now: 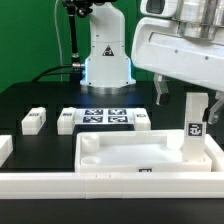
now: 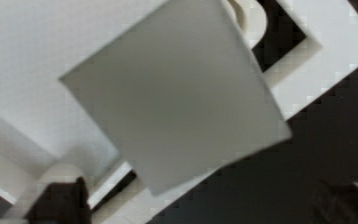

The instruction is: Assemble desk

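In the exterior view I see the gripper (image 1: pixel 187 101) with its jaws spread either side of an upright leg (image 1: pixel 194 125). The leg stands in the desk top (image 1: pixel 110 152), at its corner on the exterior view's right. One finger is clearly off the leg; the other I cannot judge. In the wrist view the blurred leg (image 2: pixel 176 100) sits between the dark fingertips (image 2: pixel 59 198), which stand apart, with the desk top (image 2: pixel 16 110) behind.

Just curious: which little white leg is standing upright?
The leg at the exterior view's right, upright on the desk top beneath the end effector; the others lie flat on the table.
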Available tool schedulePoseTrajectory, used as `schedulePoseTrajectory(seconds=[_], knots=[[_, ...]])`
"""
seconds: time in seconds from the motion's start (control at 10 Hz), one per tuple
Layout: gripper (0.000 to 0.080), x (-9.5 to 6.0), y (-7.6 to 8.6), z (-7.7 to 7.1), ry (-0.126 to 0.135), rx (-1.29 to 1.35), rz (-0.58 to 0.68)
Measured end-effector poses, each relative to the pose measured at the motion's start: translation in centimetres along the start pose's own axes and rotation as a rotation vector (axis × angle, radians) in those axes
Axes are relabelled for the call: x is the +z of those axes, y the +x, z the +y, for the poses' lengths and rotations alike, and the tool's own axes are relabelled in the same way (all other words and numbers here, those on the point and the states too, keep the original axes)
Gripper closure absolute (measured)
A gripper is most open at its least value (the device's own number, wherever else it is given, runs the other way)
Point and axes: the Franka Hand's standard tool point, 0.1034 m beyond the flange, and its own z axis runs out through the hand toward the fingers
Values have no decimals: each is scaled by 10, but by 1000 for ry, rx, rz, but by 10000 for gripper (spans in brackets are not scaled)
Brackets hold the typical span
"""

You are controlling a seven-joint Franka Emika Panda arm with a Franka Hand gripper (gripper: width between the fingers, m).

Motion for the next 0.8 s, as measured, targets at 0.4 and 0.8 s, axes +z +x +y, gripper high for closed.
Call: schedulePoseTrajectory(seconds=[0.4, 0.8], knots=[[151, 0, 0, 0, 0, 0, 0], [150, -37, 8, 6, 48, -49, 4]])
